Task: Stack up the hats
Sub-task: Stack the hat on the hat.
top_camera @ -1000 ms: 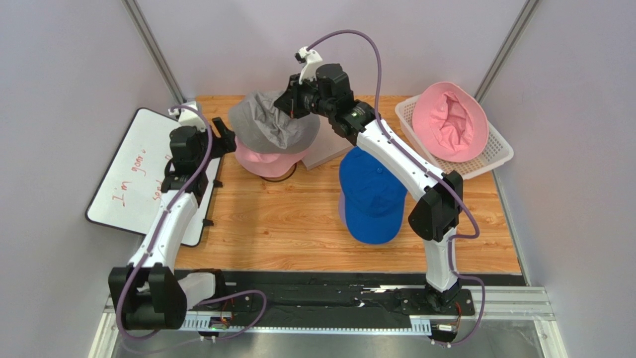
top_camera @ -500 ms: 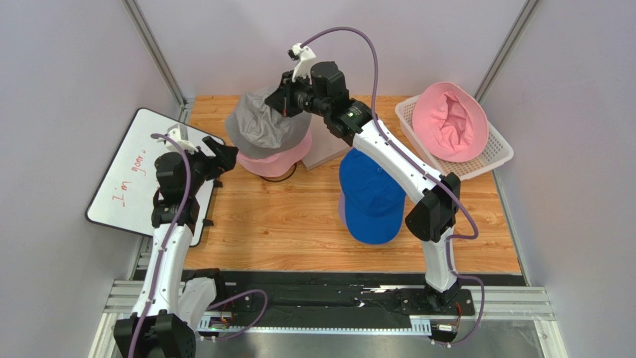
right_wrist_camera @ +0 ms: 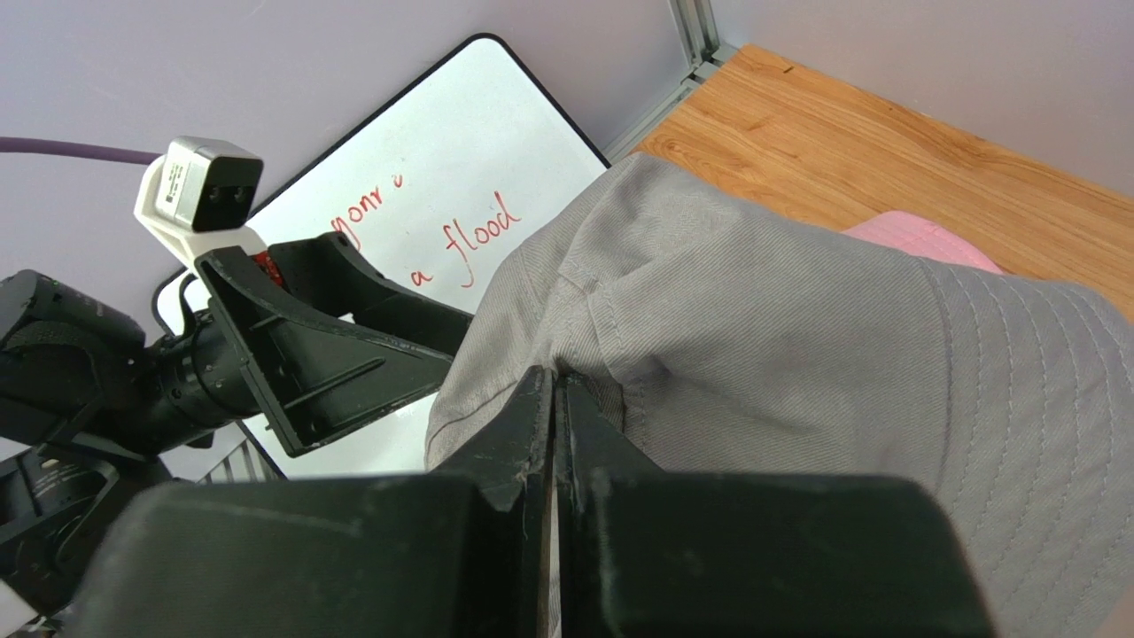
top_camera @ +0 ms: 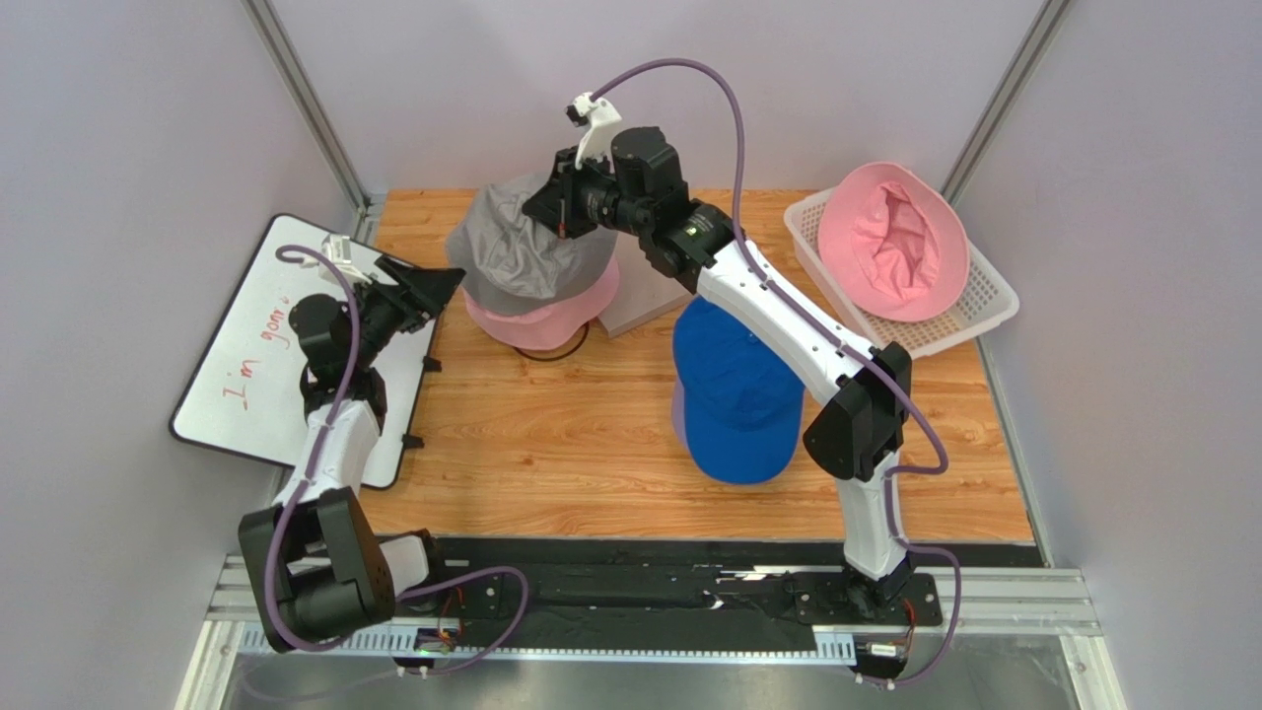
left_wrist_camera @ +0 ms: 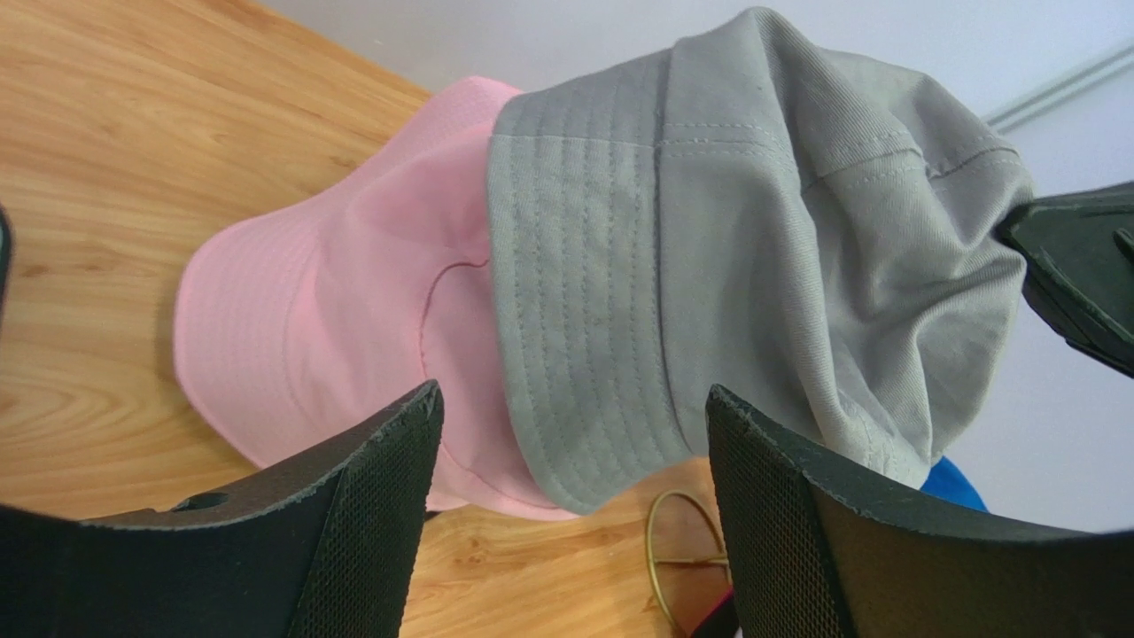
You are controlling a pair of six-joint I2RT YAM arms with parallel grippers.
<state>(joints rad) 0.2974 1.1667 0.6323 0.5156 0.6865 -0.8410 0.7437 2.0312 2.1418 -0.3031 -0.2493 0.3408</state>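
A: While the right gripper (right_wrist_camera: 554,392) is pinching the grey hat (top_camera: 519,252) by the crown, is it sitting on the pink hat (top_camera: 545,318)?

B: Partly, and tilting. The left gripper (top_camera: 427,287), fingers spread and empty, is hovering just beside; I am advising lowering it squarely before letting go.

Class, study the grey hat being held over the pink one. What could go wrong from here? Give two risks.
1. The right gripper pinches only a small fold of the grey hat, which hangs crumpled and off-centre over the pink hat. Let go, it may settle lopsided or slide off.
2. The left gripper stands open close beside both brims. Moving in, it might nudge the pink hat sideways.
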